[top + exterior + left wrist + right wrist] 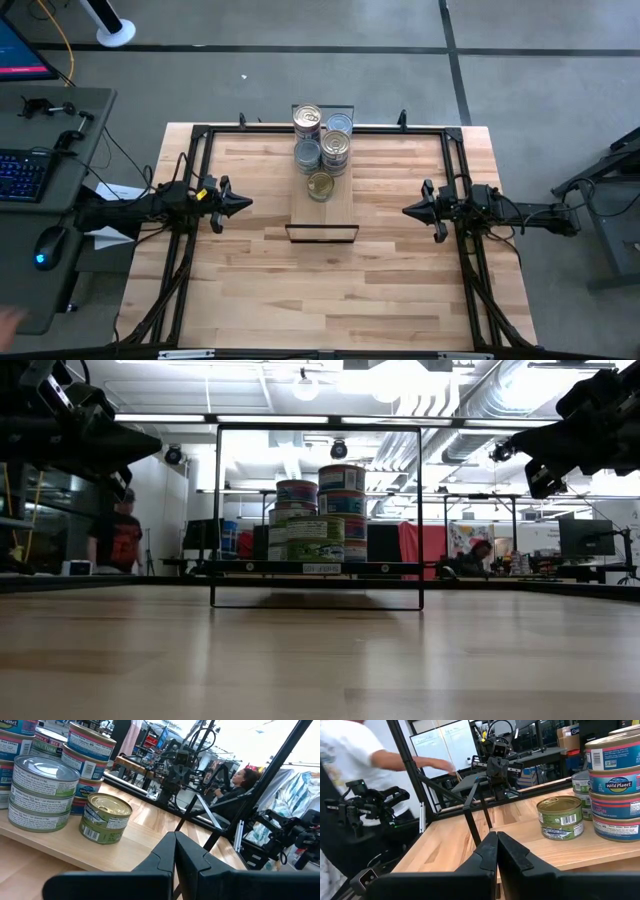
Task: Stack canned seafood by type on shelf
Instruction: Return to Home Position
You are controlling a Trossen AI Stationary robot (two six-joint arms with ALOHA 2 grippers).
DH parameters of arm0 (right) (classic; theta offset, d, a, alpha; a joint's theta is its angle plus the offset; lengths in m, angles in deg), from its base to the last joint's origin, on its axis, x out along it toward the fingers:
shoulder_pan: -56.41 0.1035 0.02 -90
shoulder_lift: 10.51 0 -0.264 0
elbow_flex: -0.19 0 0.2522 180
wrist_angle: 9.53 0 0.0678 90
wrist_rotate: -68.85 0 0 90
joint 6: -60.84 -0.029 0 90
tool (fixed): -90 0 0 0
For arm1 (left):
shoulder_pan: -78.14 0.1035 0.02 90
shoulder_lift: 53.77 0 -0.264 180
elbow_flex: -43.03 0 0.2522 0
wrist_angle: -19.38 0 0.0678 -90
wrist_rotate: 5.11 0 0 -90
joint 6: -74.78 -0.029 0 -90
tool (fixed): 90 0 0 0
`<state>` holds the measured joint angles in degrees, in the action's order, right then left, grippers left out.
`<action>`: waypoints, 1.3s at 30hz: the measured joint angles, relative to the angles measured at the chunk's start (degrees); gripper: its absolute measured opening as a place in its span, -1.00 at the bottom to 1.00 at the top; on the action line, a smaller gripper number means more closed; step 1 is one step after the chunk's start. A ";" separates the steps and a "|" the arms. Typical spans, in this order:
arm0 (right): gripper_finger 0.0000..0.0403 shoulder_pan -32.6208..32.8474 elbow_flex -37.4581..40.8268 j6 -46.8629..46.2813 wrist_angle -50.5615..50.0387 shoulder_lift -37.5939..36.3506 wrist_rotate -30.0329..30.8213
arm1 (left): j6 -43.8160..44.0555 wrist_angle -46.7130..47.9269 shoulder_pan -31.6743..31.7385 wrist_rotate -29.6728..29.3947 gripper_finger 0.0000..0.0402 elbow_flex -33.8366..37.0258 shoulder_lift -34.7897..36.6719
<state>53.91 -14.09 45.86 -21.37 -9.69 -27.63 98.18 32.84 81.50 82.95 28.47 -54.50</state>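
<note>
The shelf (325, 215) is a narrow light-wood plank with black wire end frames, standing mid-table on those frames (320, 568). Several tins sit on its far part: blue-labelled stacks (336, 148) (615, 785), a stack of silver-topped green tins (42, 792), and a gold-topped stack of two green tins (320, 185) (105, 817) (560, 817) nearest the plank's middle. My left gripper (245, 203) (175, 851) hovers left of the shelf, shut and empty. My right gripper (408, 210) (496, 851) hovers right of it, also shut and empty. Both point at the shelf, raised above the tabletop.
The near end of the plank (322, 225) is bare. A black frame rail (200, 135) runs round the table's edges. A desk with keyboard (20, 172) and mouse stands left of the table. People show in the room beyond (120, 535) (350, 755).
</note>
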 joint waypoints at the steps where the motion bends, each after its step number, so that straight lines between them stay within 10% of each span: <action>1: -1.00 0.00 0.00 0.01 0.00 0.00 0.00 | 0.00 0.00 0.00 0.00 -1.00 0.00 0.00; 39: -1.00 0.00 0.00 0.01 0.00 0.02 0.07 | 0.00 0.00 0.00 0.00 -1.00 0.02 0.00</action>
<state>53.91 -14.09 45.88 -21.37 -9.67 -27.56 98.18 32.85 81.50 82.95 28.49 -54.50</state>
